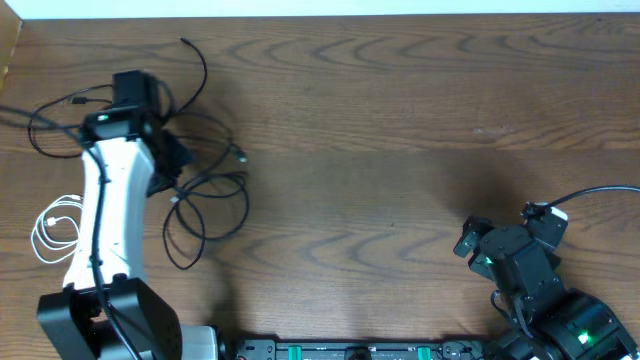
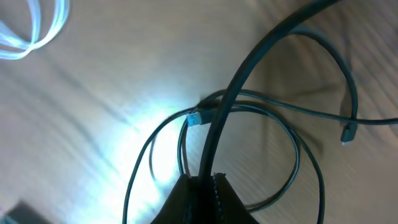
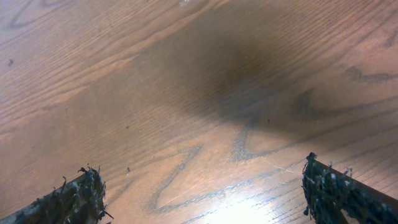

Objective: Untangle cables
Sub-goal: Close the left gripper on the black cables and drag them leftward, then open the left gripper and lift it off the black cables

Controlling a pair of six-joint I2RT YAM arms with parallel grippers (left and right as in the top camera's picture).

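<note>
- Closest to your left wrist camera, the left hand (image 2: 207, 182) is pinched shut on a black cable (image 2: 219, 118), which climbs away toward 1 o'clock in that view.
- Under it, the other black cable (image 2: 297, 149) lies in loops on the bench (image 1: 400, 120). A blue-lit connector (image 2: 198, 118) sits at the crossing and a small plug (image 2: 349, 132) lies loose at 3 o'clock.
- From overhead, the black tangle sits at about 9 o'clock on the bench, and the strands cross each other in several places.
- The white cable (image 2: 55, 28) lies coiled by itself at about 8 o'clock, apart from the black loops. That one looks sorted.
- My read is that you are early to midway: you have one strand in hand, but both black cables have yet to be separated and laid out.
- The right hand (image 3: 205, 193) is spread wide over bare wood at 4 o'clock, holding nothing, well apart from the cables.
- Watch the left arm (image 1: 105, 200): it covers part of the tangle from above, so some crossings are hidden.
</note>
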